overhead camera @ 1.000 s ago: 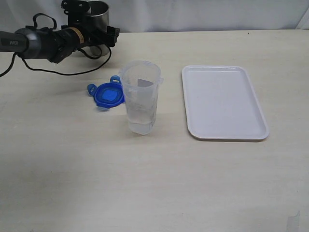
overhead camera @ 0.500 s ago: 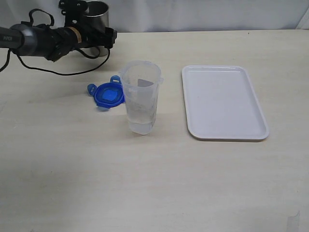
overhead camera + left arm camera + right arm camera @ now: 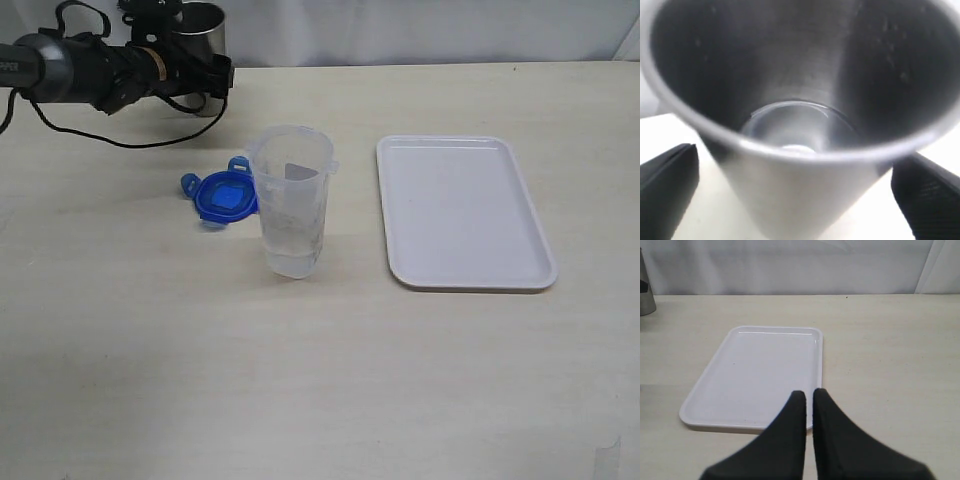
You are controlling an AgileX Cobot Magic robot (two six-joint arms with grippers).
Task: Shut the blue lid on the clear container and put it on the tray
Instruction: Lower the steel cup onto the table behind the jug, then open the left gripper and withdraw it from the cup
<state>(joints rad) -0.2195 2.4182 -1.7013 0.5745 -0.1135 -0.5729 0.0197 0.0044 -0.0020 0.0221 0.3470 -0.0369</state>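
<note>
The clear container [image 3: 292, 200] stands upright and uncovered at mid-table. The blue lid [image 3: 224, 197] lies flat on the table just left of it, touching or nearly touching its side. The white tray [image 3: 465, 210] lies bare to the right and also shows in the right wrist view as the tray [image 3: 755, 375]. My left gripper [image 3: 222, 75] is open at the back left, far from the lid. Its fingers [image 3: 670, 185] straddle a grey steel cup [image 3: 800, 75] without visibly touching it. My right gripper [image 3: 809, 392] is shut on nothing, hovering near the tray's front edge; the exterior view does not show it.
The steel cup [image 3: 204, 25] stands at the table's back left edge against a white backdrop. A black cable [image 3: 130, 145] from the left arm loops over the table behind the lid.
The left arm has shifted only slightly, staying by the steel cup. Lid, container and tray have not moved.
</note>
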